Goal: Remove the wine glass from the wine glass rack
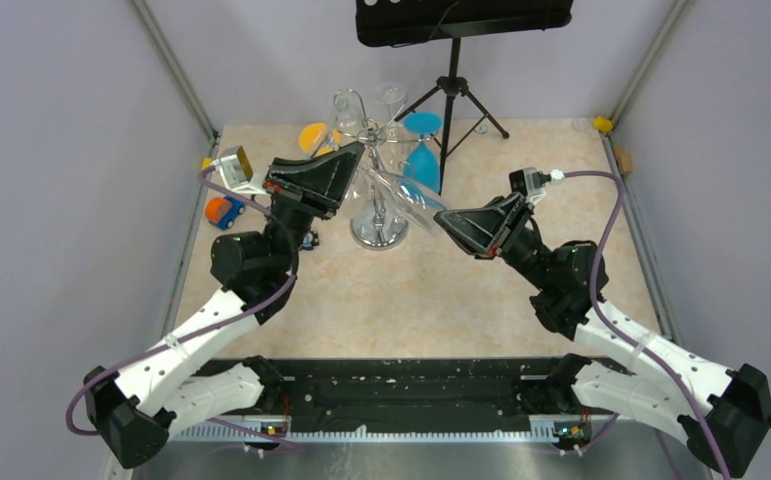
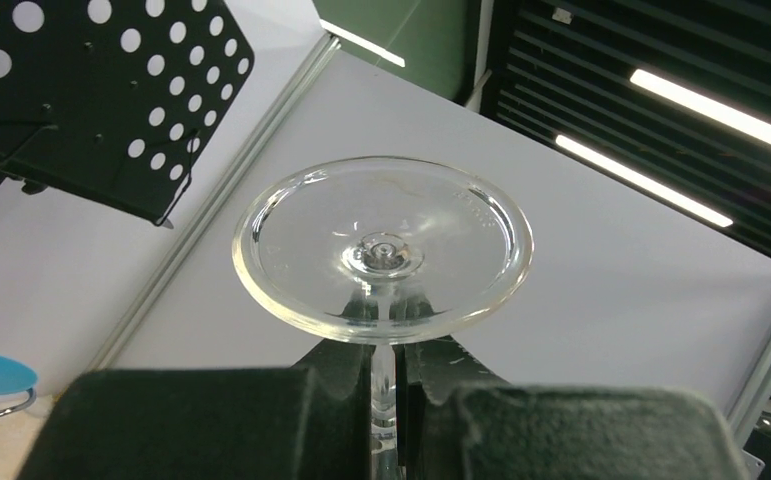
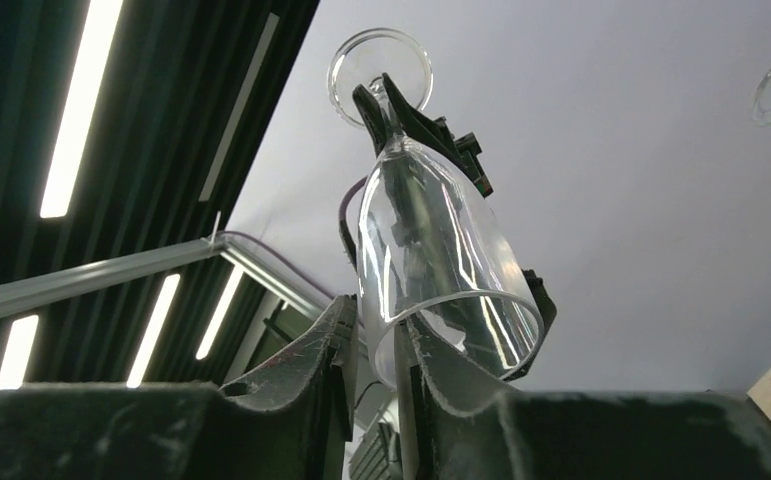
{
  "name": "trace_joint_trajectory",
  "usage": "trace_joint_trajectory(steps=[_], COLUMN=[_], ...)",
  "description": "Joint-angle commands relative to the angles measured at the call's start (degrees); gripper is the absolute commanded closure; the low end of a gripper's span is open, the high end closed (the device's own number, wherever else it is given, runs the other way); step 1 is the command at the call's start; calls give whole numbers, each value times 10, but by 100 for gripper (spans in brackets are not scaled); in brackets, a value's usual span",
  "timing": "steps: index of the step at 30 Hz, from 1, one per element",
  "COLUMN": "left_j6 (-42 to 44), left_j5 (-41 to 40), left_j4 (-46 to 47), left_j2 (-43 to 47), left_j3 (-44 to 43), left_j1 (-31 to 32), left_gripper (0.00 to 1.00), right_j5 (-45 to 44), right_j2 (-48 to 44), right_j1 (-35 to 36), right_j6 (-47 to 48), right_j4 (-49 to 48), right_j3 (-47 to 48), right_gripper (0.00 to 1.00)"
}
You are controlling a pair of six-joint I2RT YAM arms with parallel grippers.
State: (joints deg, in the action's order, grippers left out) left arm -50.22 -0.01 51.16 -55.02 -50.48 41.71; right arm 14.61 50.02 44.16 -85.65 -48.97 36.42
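Left claw (image 2: 386, 405) pinches wine glass (image 2: 381, 250) stem; right claw (image 3: 376, 350), its rim.

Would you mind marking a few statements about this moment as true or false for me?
1. The left end effector holds the clear wine glass by its stem. True.
2. The right end effector is open and clear of that glass. False: it pinches the rim of the bowl.
3. A blue glass hangs upside down at the wine glass rack. True.
4. The toy car sits on the right side of the table. False: it is on the left side, near the left arm.
5. The clear wine glass stands upright on the table. False: it is held tilted in the air between the two end effectors.
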Motion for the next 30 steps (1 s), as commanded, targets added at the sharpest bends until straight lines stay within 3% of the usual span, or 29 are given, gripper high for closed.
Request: trace_joint_trajectory(steps=[1,4,6,10,13,16,23,25,30], left_j6=[23,28,29,30,34,49,103,129,227], left_j5=[40,46,47,45,42,42,30,18,-36], left_j4=[65,77,79,77,61,23,-120,-171,-297], left_j2=[-3,-2,0,8,21,41,99,115,149], left_j3=[10,15,19,28,32,31,32,33,34], left_j1=[3,2,3,2,3,3,3,2,2], left_gripper=[100,95,87,57,41,33,25,22,15], right_j5=[-19,-23,-26,-34,-42,-49,-85,-111,-186], right_j2=[0,0,0,-1,-3,-7,-34,-58,-101], right_j1=[9,9,9,9,9,9,9,9,9], right_j6=[-9,-9,-9,-4,5,19,79,144,329], right_j4=[-74,-73,-72,-75,-74,-67,-10,59,375], right_j3=[6,8,8,8,11,18,43,74,207], right_gripper=[84,100,100,100,100,100,100,100,100])
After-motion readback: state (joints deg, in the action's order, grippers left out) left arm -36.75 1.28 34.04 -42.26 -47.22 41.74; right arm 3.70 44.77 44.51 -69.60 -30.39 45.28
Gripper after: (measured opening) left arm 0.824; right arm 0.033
